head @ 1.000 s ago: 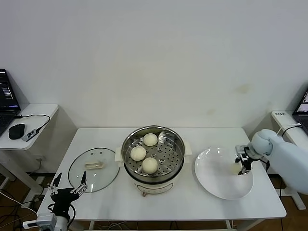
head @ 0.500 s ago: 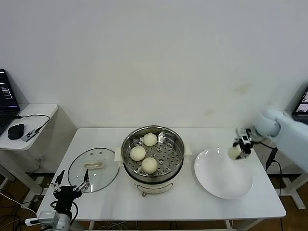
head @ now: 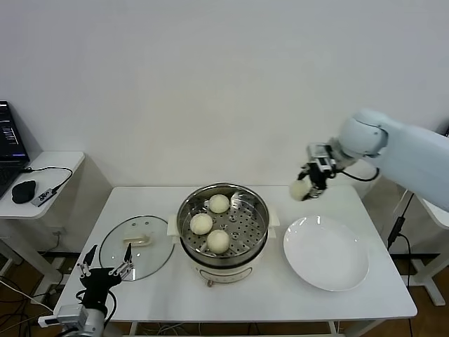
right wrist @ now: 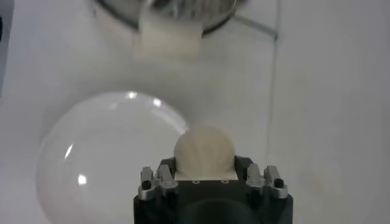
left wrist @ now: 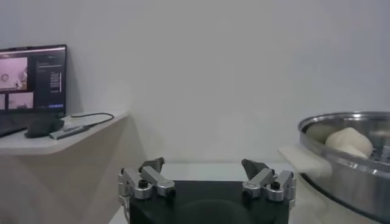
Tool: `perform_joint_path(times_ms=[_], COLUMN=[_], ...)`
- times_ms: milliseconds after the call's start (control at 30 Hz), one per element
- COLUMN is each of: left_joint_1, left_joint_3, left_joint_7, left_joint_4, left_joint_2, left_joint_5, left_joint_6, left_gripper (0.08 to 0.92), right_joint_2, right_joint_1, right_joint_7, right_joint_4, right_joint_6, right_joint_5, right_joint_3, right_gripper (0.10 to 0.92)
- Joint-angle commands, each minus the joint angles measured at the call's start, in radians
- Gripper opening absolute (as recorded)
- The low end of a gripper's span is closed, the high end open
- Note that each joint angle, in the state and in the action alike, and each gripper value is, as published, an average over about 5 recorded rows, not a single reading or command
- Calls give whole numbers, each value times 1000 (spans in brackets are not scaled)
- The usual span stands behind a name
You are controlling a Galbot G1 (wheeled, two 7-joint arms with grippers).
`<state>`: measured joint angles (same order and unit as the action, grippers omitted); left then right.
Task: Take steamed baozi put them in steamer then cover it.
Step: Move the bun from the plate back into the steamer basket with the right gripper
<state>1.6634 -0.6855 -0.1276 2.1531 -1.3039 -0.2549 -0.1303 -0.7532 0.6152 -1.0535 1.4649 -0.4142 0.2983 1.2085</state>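
Note:
The steel steamer (head: 186, 210) stands mid-table on its white base, with three cream baozi (head: 219, 203) (head: 201, 224) (head: 218, 241) on the perforated tray. My right gripper (head: 306, 184) is raised in the air to the right of the steamer, above the table's back edge, shut on a fourth baozi (head: 300, 189). In the right wrist view that baozi (right wrist: 204, 153) sits between the jaws. The glass cover (head: 112, 249) with its cream handle (head: 138, 239) lies flat to the left of the steamer. My left gripper (head: 104, 272) waits open, raised over the table's front-left corner, and it also shows open in its own wrist view (left wrist: 203, 173).
A white plate (head: 325, 253) lies bare to the right of the steamer, and also shows below the held bun (right wrist: 103, 158). A side table (head: 42, 175) at the left holds a laptop, a mouse and cables. Another small table stands off the right edge.
My right gripper has lifted the baozi off the plate and carried it up and leftward, toward the steamer. The left arm has barely moved.

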Motion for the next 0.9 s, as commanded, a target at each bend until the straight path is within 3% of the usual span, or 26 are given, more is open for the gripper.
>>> perform_joint_path(times_ms=[33, 300, 900], left_joint_1=[3, 7, 4], left_joint_3=[-15, -39, -38], left_joint_7=[1, 1, 3], left_joint_4=[-4, -1, -9], left_joint_2=[0, 3, -4], left_joint_5=[-7, -10, -12], left_joint_6=[2, 2, 7], left_gripper=[823, 823, 823], right_joint_2=[-221, -341, -369], right_joint_1=[63, -64, -151], right_joint_7=[122, 162, 170], right_joint_4=[29, -65, -121], right_joint_6=[-142, -195, -206], right_joint_5=[240, 226, 128], right_joint_3=[96, 68, 79], right_gripper=[610, 611, 611])
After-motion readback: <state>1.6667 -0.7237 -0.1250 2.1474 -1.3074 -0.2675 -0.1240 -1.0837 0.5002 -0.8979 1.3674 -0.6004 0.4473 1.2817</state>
